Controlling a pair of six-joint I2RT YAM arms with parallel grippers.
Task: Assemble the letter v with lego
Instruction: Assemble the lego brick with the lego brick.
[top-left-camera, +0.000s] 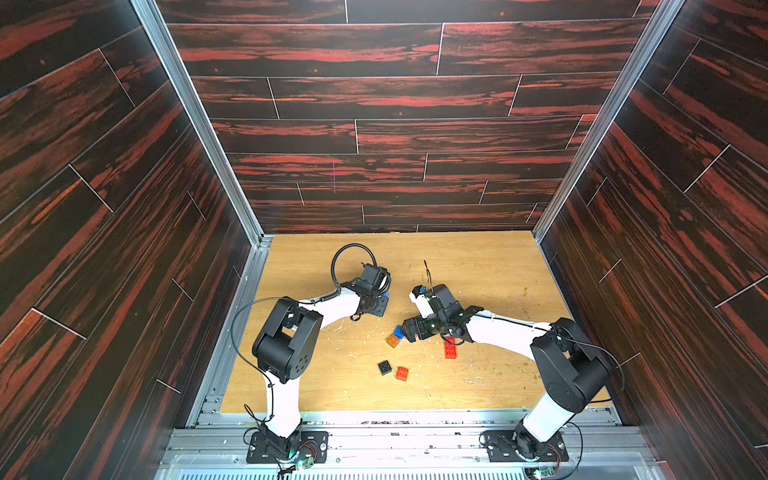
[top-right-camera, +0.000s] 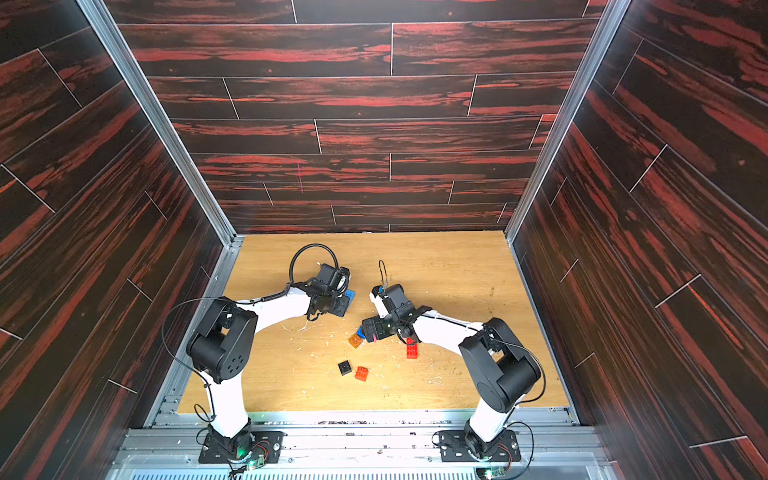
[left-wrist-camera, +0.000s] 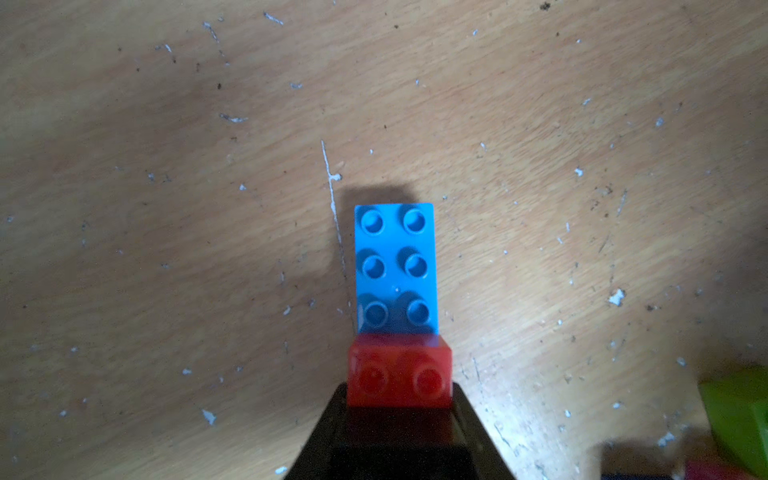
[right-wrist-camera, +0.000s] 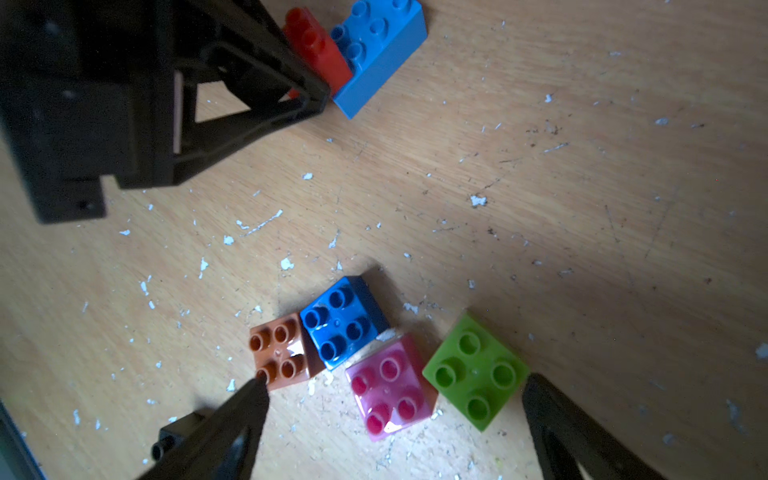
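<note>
My left gripper (left-wrist-camera: 399, 401) is shut on a small red brick (left-wrist-camera: 399, 374) that sits on one end of a long light-blue brick (left-wrist-camera: 395, 266). The pair is low over the table, left of centre, and shows in a top view as a blue corner (top-right-camera: 350, 294). My right gripper (right-wrist-camera: 395, 384) is open, just above a cluster of square lego: orange (right-wrist-camera: 278, 351), blue (right-wrist-camera: 340, 322), pink (right-wrist-camera: 388, 392) and green (right-wrist-camera: 476, 372). The pink one lies between its fingers, with the orange and green at the fingertips. The right wrist view also shows the left gripper (right-wrist-camera: 291, 83) with its two bricks.
Nearer the front lie a black square brick (top-left-camera: 385, 367) and a small red brick (top-left-camera: 402, 373). A long red brick (top-left-camera: 450, 348) lies partly under the right arm. The wooden table (top-left-camera: 498, 270) is speckled with white flecks. Dark panel walls close three sides.
</note>
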